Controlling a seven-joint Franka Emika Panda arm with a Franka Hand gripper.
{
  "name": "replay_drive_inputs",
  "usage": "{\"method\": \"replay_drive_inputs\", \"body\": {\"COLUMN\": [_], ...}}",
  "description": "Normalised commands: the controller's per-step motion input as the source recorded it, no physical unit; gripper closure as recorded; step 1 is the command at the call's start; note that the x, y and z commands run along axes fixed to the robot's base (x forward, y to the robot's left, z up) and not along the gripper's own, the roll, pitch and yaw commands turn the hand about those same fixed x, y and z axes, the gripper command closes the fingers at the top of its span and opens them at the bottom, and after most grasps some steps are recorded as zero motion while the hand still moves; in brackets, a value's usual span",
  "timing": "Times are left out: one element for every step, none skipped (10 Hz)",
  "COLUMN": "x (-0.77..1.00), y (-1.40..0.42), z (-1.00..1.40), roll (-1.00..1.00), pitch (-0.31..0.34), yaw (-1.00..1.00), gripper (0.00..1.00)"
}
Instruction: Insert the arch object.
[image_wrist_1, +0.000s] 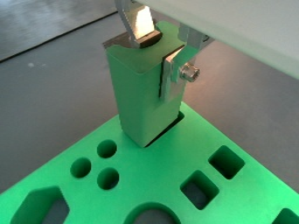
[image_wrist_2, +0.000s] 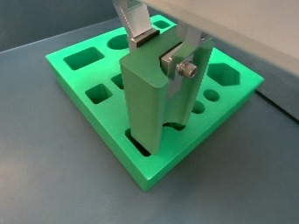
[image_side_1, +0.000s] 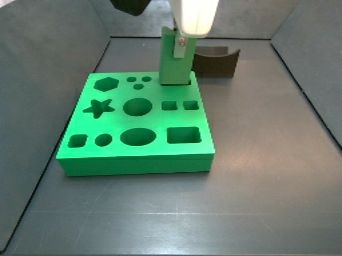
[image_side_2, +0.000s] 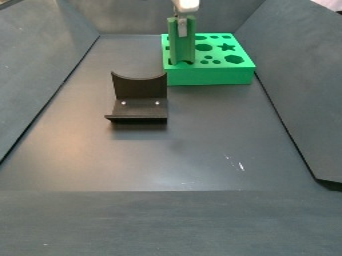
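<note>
One tall narrow bright green arch block (image_wrist_1: 142, 92), one large flat green holed board (image_side_1: 134, 125), one dark brown block with curved notch (image_side_2: 136, 97), one claw (image_wrist_2: 166, 49). Arch block upright, long axis vertical, foot just above cut-out at board's corner toward worktop's back edge. Claw clamped on arch block's top. Foot's lower edge visible above cut-out; not yet inserted. Arm cut off above.

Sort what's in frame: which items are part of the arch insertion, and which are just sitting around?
In the job:
- tall narrow bright green arch block, standing upright at a corner slot of the board
- large flat green board with shaped holes
- gripper, fingers clamped on the block's top

Lying about:
- dark brown block with a curved notch, on the floor apart from the board
</note>
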Motion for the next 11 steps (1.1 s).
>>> {"method": "replay_drive_inputs", "body": {"x": [0.21,0.16,0.22,0.0,0.0,0.0,-0.03,-0.03,0.0,0.0,0.0], "y": [0.01,0.0,0.0,0.0,0.0,0.0,0.0,0.0,0.0,0.0,0.0], "z": [-0.31,-0.39,-0.41,-0.5,-0.52,-0.69,-0.61,0.0,0.0,0.0,0.0], "roll": [-0.08,-0.19,-0.23,-0.31,-0.32,-0.22,-0.14,-0.04,-0.01,-0.01,0.0], "pitch": [0.02,0.0,0.0,-0.006,0.0,-0.079,-0.097,-0.003,0.0,0.0,0.0], "yaw": [-0.52,-0.42,-0.42,-0.14,-0.09,-0.12,-0.1,-0.1,0.0,0.0,0.0], "gripper": [1.0,1.0,1.0,1.0,1.0,1.0,1.0,1.0,1.0,1.0,0.0]}}
